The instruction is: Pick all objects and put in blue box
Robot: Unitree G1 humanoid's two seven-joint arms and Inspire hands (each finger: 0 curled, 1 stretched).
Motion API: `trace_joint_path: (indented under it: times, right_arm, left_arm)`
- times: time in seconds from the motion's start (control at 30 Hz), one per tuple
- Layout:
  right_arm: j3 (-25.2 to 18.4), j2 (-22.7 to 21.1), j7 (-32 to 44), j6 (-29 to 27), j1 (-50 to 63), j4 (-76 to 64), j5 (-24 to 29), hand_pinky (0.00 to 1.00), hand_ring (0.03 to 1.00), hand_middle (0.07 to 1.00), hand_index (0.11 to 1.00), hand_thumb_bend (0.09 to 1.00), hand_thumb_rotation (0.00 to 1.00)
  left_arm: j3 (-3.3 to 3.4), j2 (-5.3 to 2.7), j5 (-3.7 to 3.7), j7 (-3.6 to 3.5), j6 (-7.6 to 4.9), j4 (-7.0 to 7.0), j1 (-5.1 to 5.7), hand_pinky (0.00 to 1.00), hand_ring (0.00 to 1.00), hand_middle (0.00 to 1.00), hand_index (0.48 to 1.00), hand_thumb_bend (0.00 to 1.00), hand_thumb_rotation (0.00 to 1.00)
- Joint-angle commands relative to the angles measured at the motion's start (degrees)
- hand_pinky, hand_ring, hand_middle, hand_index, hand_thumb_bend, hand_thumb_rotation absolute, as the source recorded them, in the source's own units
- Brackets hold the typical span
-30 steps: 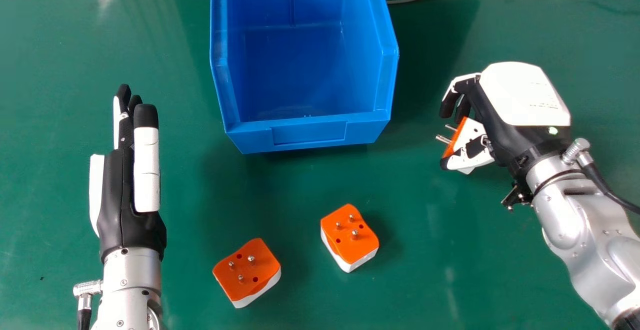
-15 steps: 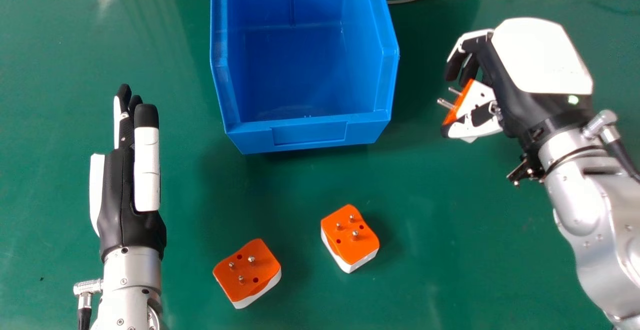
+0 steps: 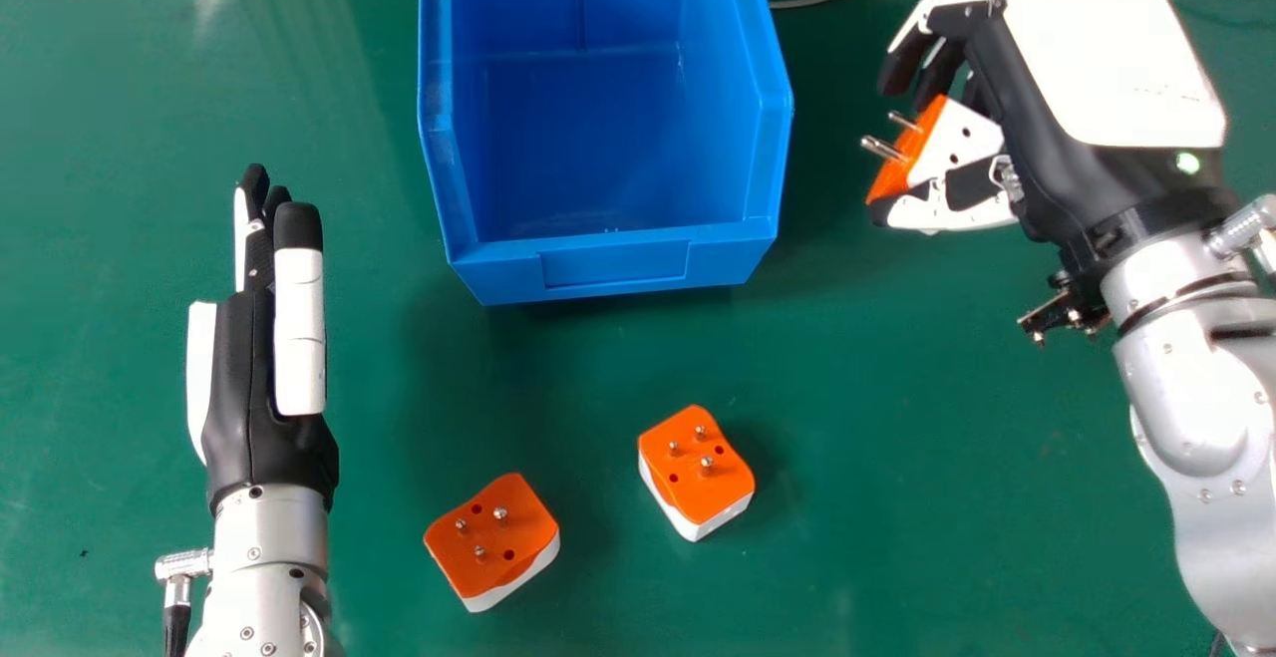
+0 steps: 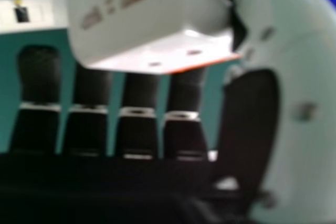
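At three o'clock from the blue box, the right hand pinches an adapter (prongs towards nine, probably leaving smooth sides for gripping), the left hand straight-fingered at eight.

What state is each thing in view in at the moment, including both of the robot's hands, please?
Blue box: upright, open-topped, visible floor empty
Left adapter: loose on the table, prongs up
Middle adapter: loose on the table, prongs up
Held adapter: gripped, prongs pointing toward the box's side
Left hand: open, fingers straight, holding nothing
Right hand: curled around the held adapter
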Motion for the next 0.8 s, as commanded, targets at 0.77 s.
trace_joint_path:
  times: [0.77]
  right_arm:
    - [-3.3, 2.3, -9.6, -12.5, 0.9, -4.5, -2.3, 0.3, 0.415, 0.502, 0.517, 0.496, 0.0]
  left_arm:
    - [-0.46, 0.02, 0.49, 0.09, -1.49, -0.32, -0.24, 1.0, 1.0, 1.0, 1.0, 0.91, 1.0]
